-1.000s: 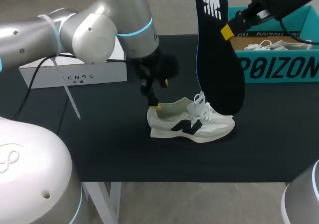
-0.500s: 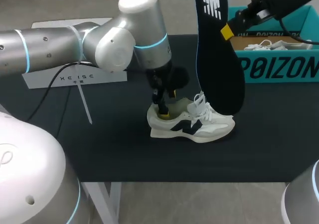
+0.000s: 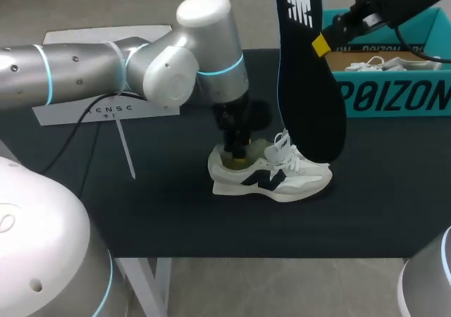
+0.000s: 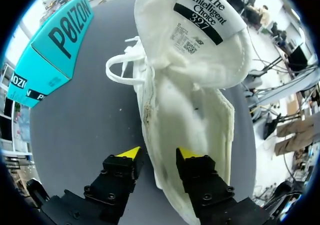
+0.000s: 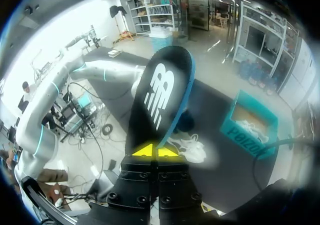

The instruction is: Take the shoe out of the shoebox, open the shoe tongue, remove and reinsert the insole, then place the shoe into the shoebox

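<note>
A white shoe [image 3: 271, 175] with a dark side mark lies on the black table, toe to the right. My left gripper [image 3: 237, 158] is down at its heel. In the left wrist view the left gripper [image 4: 157, 154] is open and astride the heel-side collar of the shoe [image 4: 190, 100], one finger [image 4: 127, 155] outside and the other inside the opening. The tongue is folded forward. My right gripper [image 3: 320, 44] is shut on the edge of the black insole [image 3: 310, 84], which hangs upright over the shoe's toe. From the right wrist the insole [image 5: 160, 95] rises from the right gripper [image 5: 150, 151].
A teal shoebox [image 3: 394, 95] stands at the back right with a second white shoe [image 3: 380, 64] inside. A white box [image 3: 106, 109] sits at the back left behind my left arm, whose cable drapes over the table's left part.
My left arm has swung right and lowered its gripper from beside the heel onto the shoe's collar, and its fingers have drawn closer together. The right arm and insole have not moved.
</note>
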Tool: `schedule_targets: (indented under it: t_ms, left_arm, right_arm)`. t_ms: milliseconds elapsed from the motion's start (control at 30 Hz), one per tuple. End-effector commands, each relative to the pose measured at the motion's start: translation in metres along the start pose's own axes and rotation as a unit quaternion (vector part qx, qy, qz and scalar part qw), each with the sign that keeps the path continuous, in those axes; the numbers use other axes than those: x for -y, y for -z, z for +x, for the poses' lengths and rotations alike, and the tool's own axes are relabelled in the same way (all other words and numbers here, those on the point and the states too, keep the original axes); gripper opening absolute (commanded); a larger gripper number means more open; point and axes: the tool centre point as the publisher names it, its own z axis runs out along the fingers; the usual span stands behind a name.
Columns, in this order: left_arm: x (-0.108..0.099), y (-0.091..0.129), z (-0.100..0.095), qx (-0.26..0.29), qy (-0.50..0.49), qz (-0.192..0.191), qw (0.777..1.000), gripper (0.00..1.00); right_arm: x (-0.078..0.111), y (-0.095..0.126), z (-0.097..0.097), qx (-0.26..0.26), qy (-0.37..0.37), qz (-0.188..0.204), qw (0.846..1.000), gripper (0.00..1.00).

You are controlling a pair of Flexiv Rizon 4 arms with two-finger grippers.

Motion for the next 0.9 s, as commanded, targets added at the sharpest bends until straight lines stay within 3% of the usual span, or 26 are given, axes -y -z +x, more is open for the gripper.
schedule_targets:
  t_ms: [33, 600, 700, 900]
  left_arm:
    - [0.002, -0.002, -0.002, -0.004, -0.001, 0.000, 1.000, 0.00]
    - [0.006, -0.009, -0.003, -0.026, -0.004, 0.012, 1.000, 0.00]
    - [0.009, 0.001, -0.005, -0.027, -0.019, 0.029, 0.999, 0.00]
    - [0.013, 0.043, -0.010, -0.008, -0.028, 0.026, 0.999, 0.00]
  right_arm:
    - [-0.002, -0.001, 0.000, -0.001, -0.001, 0.002, 1.000, 0.00]
    - [-0.002, -0.001, 0.000, -0.001, -0.001, 0.002, 1.000, 0.00]
    - [-0.002, -0.001, 0.000, -0.001, -0.001, 0.002, 1.000, 0.00]
    - [-0.002, -0.001, 0.000, -0.001, -0.001, 0.002, 1.000, 0.00]
